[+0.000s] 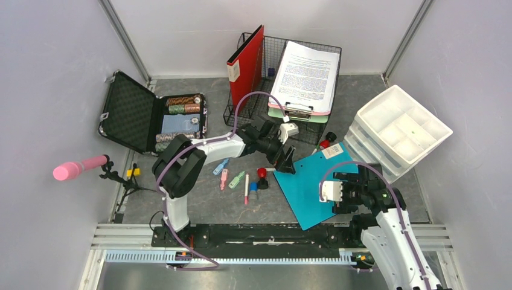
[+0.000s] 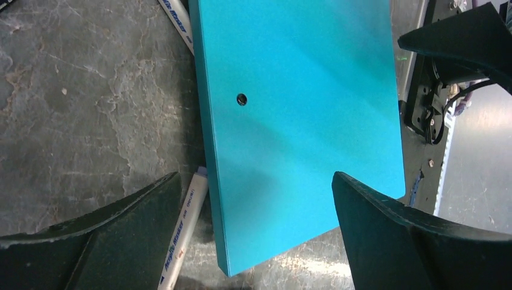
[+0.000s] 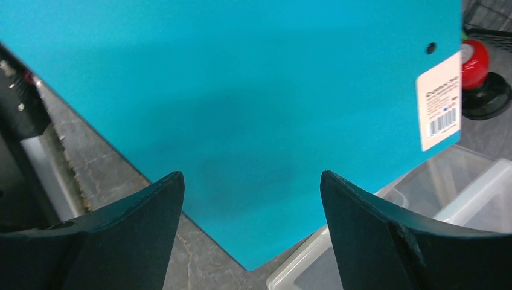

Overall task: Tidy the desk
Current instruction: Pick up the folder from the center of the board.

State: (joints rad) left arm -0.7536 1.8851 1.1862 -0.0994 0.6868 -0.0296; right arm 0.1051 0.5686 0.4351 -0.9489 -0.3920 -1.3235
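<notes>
Grey stone-look surface [image 1: 205, 208] fills the walled cell, cluttered | far left: black case [image 1: 130, 112] open, likely for storage | centre: left gripper [image 1: 288, 163] wide, empty, over teal folder [image 1: 311, 190] left edge | right: right gripper [image 3: 252, 175] wide, empty, above its right corner, seemingly poised to lift.

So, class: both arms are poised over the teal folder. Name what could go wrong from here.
1. The left tool stands open across the folder edge with a marker right beside it; closing may catch the marker too.
2. The right tool hangs open over the same folder; the arms could collide.
3. The folder lies flat, so a grab may just shove it across the desk.
</notes>
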